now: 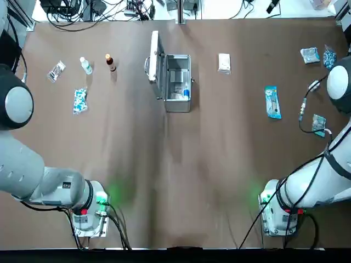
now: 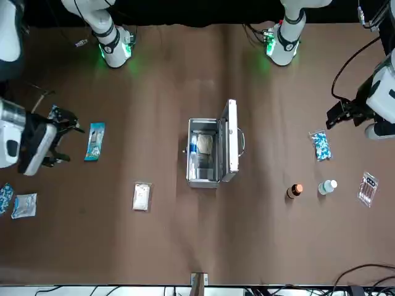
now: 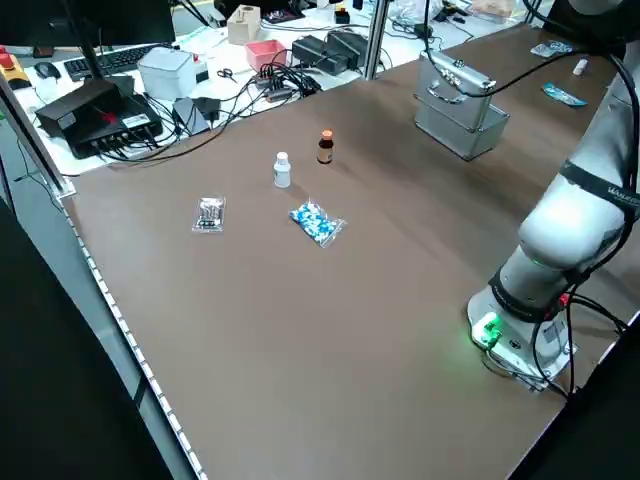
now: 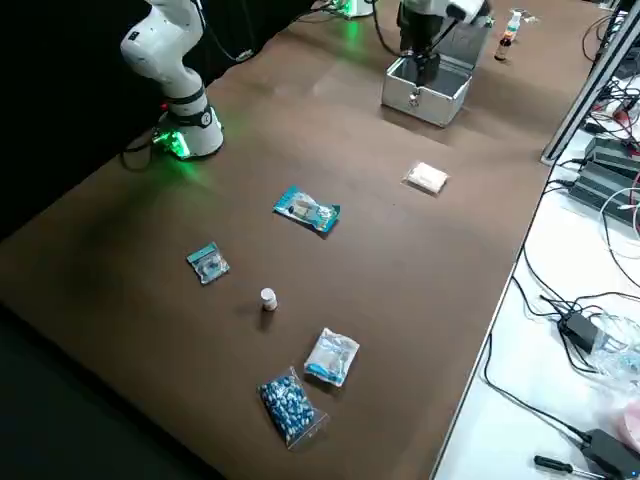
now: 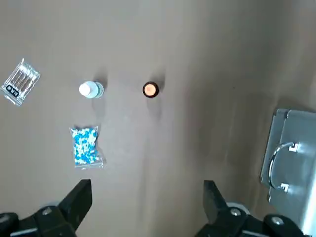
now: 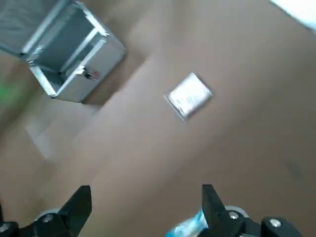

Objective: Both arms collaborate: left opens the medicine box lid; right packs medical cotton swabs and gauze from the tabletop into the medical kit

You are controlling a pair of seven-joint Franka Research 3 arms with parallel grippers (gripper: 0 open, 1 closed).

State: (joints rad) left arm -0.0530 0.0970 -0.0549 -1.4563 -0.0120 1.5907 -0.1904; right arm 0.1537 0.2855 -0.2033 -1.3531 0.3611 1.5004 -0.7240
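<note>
Medicine box lid [image 1: 155,56] stands open; cotton swabs [image 1: 272,102] at three o'clock and gauze [image 1: 224,62] unpacked — left gripper [image 5: 143,207] and right gripper [image 6: 143,210] both wide, empty.

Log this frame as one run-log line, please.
lid: open, upright | kit: some contents inside | swabs: on table | gauze: on table | left claw: open, empty | right claw: open, empty

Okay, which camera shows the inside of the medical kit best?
The front view: the medical kit sits open mid-frame with its contents visible, the medicine box lid upright beside it. The top view also looks in. The left side view shows only its outside, the right side view is partly blocked by an arm, and the right wrist view is blurred.
</note>
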